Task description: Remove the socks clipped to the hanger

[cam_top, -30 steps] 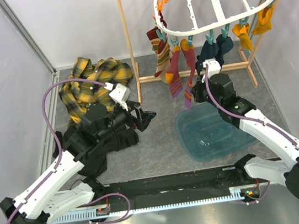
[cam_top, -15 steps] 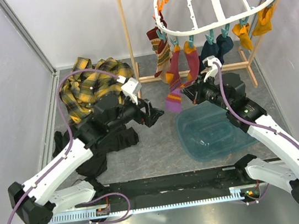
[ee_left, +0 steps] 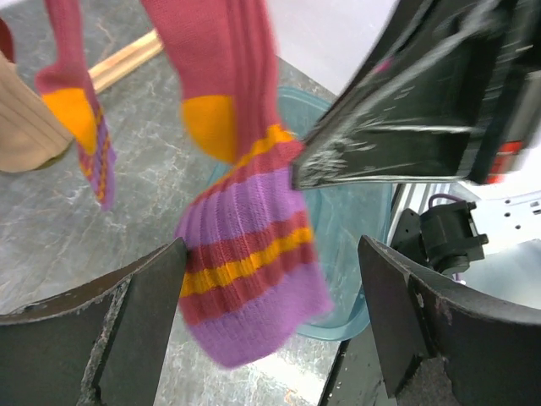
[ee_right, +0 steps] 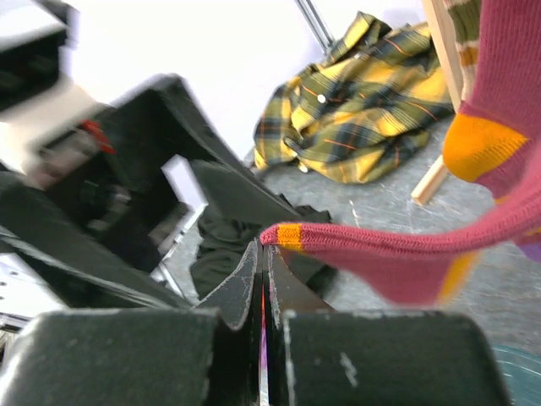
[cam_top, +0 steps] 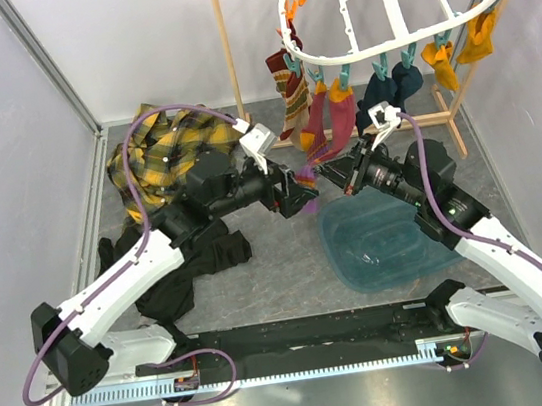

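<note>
The white oval hanger [cam_top: 399,38] hangs at the upper right with socks clipped under its rim: maroon striped ones [cam_top: 292,89], navy [cam_top: 382,96] and mustard [cam_top: 480,35]. One maroon striped sock [cam_top: 339,123] is stretched down and left from its clip. My right gripper [cam_top: 349,170] is shut on its leg; a sliver of fabric shows between the fingertips [ee_right: 263,254]. The sock's purple cuff [ee_left: 254,288] hangs between the wide-open fingers [ee_left: 135,321] of my left gripper [cam_top: 300,191], touching neither.
A teal tub [cam_top: 388,247] sits on the floor under the right arm. The yellow plaid shirt [cam_top: 158,153] and a black garment [cam_top: 183,261] lie at the left. The wooden frame [cam_top: 228,68] stands behind the socks. A beige sock [ee_left: 25,127] hangs nearby.
The right gripper has drawn the maroon sock's leg up and to the left, stretching it. The left arm has swung right until its open fingers flank the purple cuff.
</note>
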`<state>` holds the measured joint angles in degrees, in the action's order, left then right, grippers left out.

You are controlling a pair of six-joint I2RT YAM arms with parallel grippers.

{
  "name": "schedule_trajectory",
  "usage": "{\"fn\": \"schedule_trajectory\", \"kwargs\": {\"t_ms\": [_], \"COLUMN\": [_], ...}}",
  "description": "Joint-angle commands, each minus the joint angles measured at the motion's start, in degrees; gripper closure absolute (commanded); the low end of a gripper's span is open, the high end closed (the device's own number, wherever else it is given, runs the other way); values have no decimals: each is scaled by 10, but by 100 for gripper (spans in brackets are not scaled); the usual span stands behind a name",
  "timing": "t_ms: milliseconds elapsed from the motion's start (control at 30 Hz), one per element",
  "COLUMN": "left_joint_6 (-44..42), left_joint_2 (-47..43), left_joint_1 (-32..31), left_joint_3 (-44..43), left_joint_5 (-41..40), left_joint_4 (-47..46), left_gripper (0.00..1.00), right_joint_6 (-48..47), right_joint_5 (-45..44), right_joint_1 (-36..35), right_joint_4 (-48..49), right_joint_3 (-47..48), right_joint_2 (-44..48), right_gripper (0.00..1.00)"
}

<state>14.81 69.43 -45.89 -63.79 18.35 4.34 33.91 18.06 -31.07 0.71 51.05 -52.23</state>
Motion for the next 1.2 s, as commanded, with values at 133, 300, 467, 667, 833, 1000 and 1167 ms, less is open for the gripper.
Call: {"fn": "schedule_trajectory", "kwargs": {"t_ms": [133,300,467,667,833,1000,1167], "left_joint_6": [-30,-36,-35,-36,-23,-21,-19], "left_joint_2": [44,33,-9,-36,-61,-82,-95], "left_joint_1": [-23,-23,-23,-22,-20,-17,-17], "left_joint_3": [-34,-39,-24,-7,8,14,23], "left_joint_5": [-52,-63,-38,-7,-3,6,2], "left_joint_4": [-31,-22,16,49,55,64,62], "left_gripper": [36,98,98,98,98,98,98], "right_joint_6": [49,21,-69,-160,-211,-224,-227], "right_joint_5": [6,-14,-83,-172,-240,-257,-281], "right_joint_1": [-11,-13,-14,-14,-13,-13,-13], "right_joint_4": [56,16,-85,-145,-221,-255,-263], "right_joint_3": [3,21,112,224,349,407,433], "right_joint_2": [17,18,14,-16,-96,-148,-180], "right_gripper": [100,100,59,38,33,27,26]}}
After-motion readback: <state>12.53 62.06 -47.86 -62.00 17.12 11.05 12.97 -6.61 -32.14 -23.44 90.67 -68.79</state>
